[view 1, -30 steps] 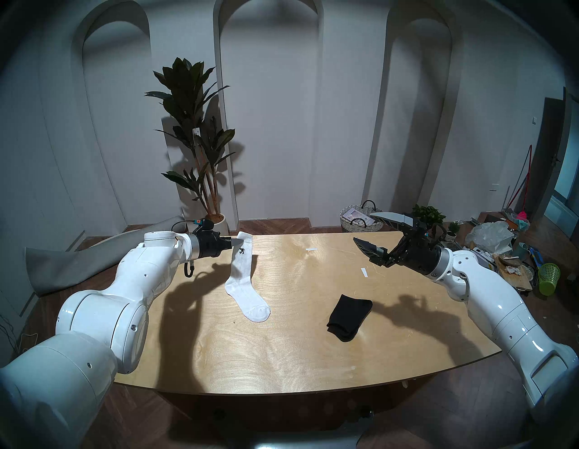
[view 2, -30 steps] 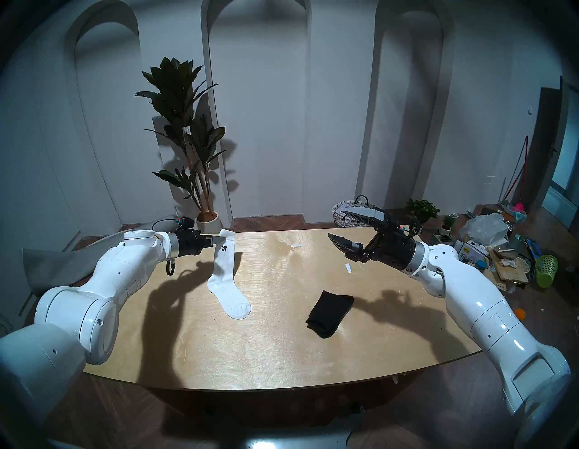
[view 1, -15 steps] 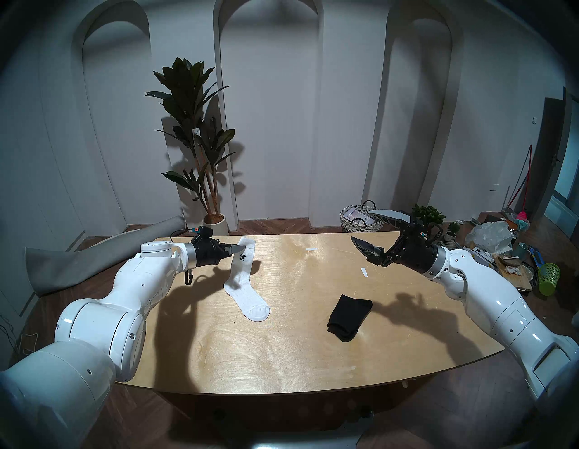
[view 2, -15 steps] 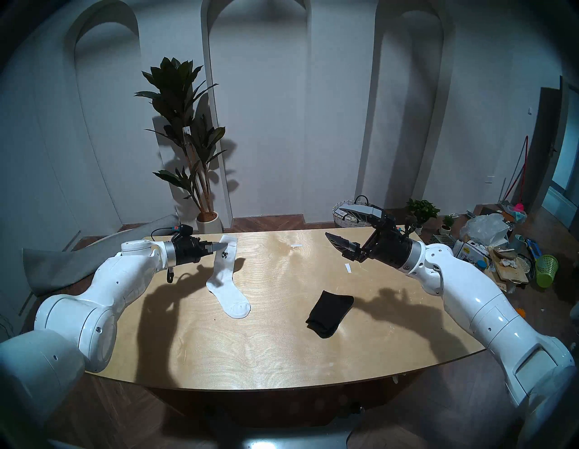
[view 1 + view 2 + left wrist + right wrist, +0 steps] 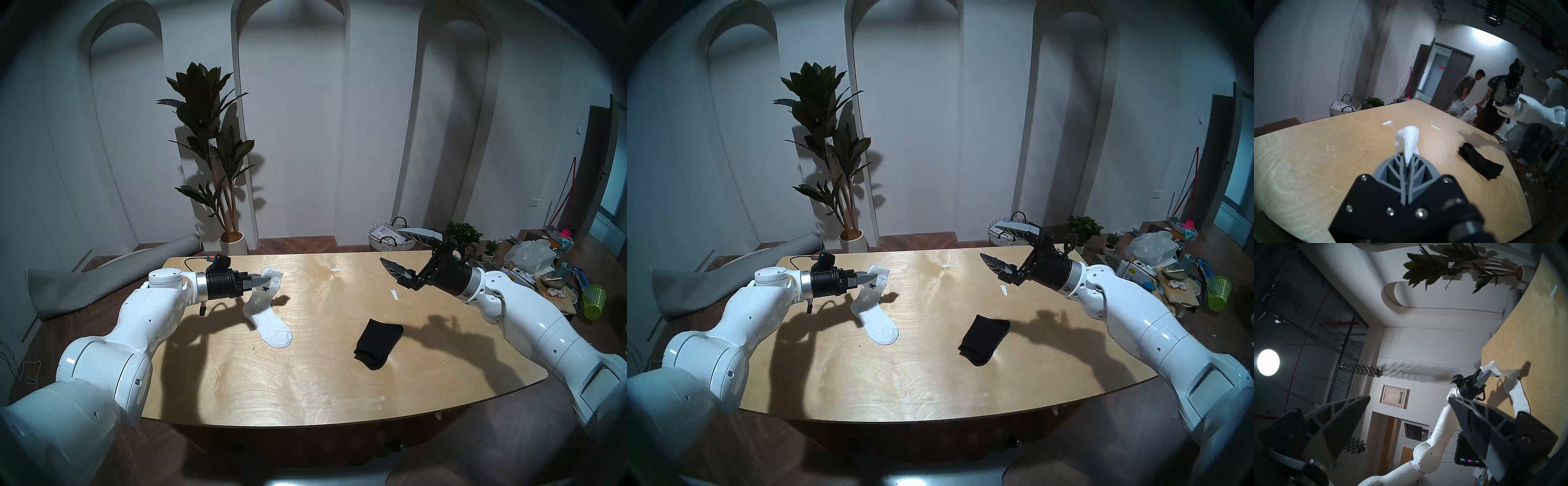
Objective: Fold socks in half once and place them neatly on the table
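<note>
White arched walls back a plywood table [image 5: 305, 390] with two tape strips [image 5: 337, 270] on its far half. Over the far left part the left gripper [image 5: 264, 280] has its fingers pressed together on the cuff of the white sock [image 5: 268, 315], holding that end up off the wood. From the pinch the leg slopes down toward the robot and bends at the heel; the foot lies flat, its toe pointing toward the near edge and slightly right. The small black logo [image 5: 265, 289] shows just below the pinch. In the left wrist view the ribbed cuff [image 5: 1407, 140] sticks out past the fingertips.

Right of centre the black sock [image 5: 377, 343] lies folded and flat, its long axis running from far right to near left, well apart from the white one.

The right gripper [image 5: 395, 249] hovers above the far right of the table, fingers spread wide and holding nothing.
</note>
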